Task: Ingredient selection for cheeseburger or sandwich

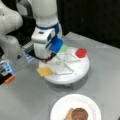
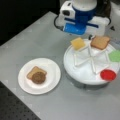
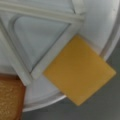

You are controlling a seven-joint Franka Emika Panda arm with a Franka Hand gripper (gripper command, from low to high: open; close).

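Note:
The ingredients lie on a white divided tray [image 2: 82, 72]. The yellow cheese square [image 2: 78, 43] [image 1: 45, 71] [image 3: 78, 76] overhangs the tray's rim. Beside it lies a tan toast square [image 2: 100, 42] [image 3: 8, 100]. The green leaf [image 2: 115, 55] [image 1: 63, 48] and the red disc [image 2: 108, 74] [image 1: 81, 52] sit in other sections. My gripper [image 1: 48, 58] hangs low over the tray, by the toast and cheese; its fingers do not show in the wrist view. On the white plate [image 2: 51, 65] [image 1: 62, 105], the cheeseburger or sandwich is one toast square [image 2: 34, 71] with the brown patty [image 2: 38, 78] [image 1: 79, 114] on top.
The tray [image 1: 67, 75] stands on a grey table [image 2: 37, 37]. The arm's white base [image 1: 10, 37] stands at a front view's left, with a blue and orange item [image 1: 7, 72] beside it. A dark perforated surface [image 2: 15, 107] borders the table.

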